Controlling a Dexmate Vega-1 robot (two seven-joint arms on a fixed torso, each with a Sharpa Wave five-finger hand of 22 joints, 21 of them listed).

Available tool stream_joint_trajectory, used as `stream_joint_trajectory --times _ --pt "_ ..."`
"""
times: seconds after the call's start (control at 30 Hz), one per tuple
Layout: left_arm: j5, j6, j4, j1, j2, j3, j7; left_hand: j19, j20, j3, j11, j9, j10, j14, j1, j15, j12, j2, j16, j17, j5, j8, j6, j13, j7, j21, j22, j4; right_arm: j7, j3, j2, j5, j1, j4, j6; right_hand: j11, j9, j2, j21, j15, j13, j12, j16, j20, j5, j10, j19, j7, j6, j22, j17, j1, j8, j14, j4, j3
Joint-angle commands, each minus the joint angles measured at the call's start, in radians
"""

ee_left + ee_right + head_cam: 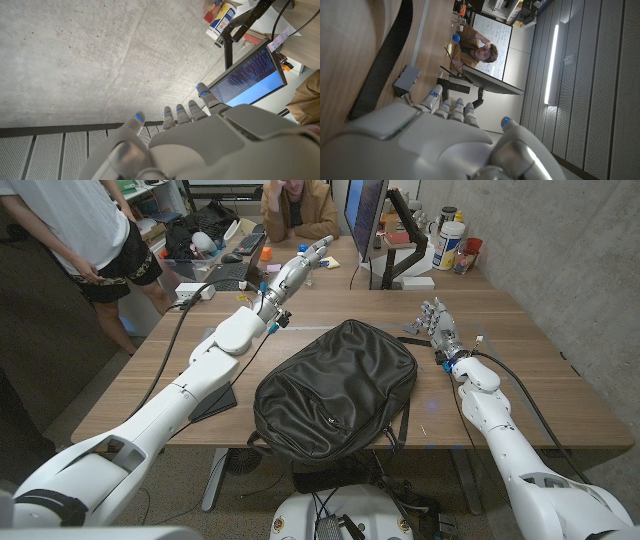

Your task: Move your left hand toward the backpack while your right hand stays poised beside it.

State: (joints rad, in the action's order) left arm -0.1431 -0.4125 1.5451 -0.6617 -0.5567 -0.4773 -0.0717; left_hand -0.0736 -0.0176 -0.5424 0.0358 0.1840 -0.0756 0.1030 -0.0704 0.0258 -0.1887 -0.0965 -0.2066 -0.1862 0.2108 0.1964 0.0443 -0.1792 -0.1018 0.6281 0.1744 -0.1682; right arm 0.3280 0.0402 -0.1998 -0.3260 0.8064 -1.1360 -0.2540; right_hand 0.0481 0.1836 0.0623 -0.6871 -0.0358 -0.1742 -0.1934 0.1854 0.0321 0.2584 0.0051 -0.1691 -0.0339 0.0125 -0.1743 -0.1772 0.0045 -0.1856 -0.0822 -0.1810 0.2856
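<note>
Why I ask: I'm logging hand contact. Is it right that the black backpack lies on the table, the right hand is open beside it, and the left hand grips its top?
Not quite. The head view shows the left hand raised beyond the backpack, holding nothing. The right hand is open beside it, over the table.

Table (520, 395): wooden, rectangular, with visible plank seams.
Backpack (335, 388): black, lying flat at the middle of the near part, one corner reaching over the near edge.
Dark flat pad (213, 401): on the left part, just beside the backpack, partly under the left arm.
Monitor (366, 215): held up off the table at the far edge, on a black arm mount.
Keyboard (228, 276): black, at the far left corner, a mouse (232, 257) near it.
White container (450, 244): at the far right, beside the monitor stand.
Right hand (437, 322): on the right part, well apart from the backpack; contact with the table not clear.
</note>
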Motion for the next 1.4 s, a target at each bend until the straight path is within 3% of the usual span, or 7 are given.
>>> stream_joint_trajectory --times 0.03,1.4 --pt "0.040 -0.010 0.030 -0.008 -0.007 0.005 0.003 0.008 0.002 -0.006 0.003 0.001 0.004 -0.003 -0.008 0.002 -0.005 -0.053 0.003 0.001 0.002 0.005 -0.006 -0.003 -0.003 -0.002 0.006 0.000 -0.004 0.000 -0.004 -0.003 0.011 -0.019 0.004 0.004 0.003 0.107 0.006 -0.038 -0.005 -0.008 0.002 0.095 0.006 0.001 -0.002 -0.006 0.006 -0.003 0.000 0.004 -0.006 -0.010 0.000 0.006" --pt "0.166 -0.029 0.133 -0.025 -0.023 0.003 -0.006 0.005 -0.005 -0.009 0.011 0.002 0.011 -0.002 -0.011 0.007 -0.004 -0.054 0.007 0.001 0.003 -0.001 -0.012 -0.002 -0.012 -0.014 0.006 -0.001 -0.003 0.011 -0.014 -0.018 0.042 -0.052 0.006 0.005 0.003 0.105 0.017 -0.038 -0.005 -0.007 0.001 0.095 0.006 0.001 -0.001 -0.005 0.005 -0.003 0.000 0.003 -0.005 -0.010 -0.001 0.006"
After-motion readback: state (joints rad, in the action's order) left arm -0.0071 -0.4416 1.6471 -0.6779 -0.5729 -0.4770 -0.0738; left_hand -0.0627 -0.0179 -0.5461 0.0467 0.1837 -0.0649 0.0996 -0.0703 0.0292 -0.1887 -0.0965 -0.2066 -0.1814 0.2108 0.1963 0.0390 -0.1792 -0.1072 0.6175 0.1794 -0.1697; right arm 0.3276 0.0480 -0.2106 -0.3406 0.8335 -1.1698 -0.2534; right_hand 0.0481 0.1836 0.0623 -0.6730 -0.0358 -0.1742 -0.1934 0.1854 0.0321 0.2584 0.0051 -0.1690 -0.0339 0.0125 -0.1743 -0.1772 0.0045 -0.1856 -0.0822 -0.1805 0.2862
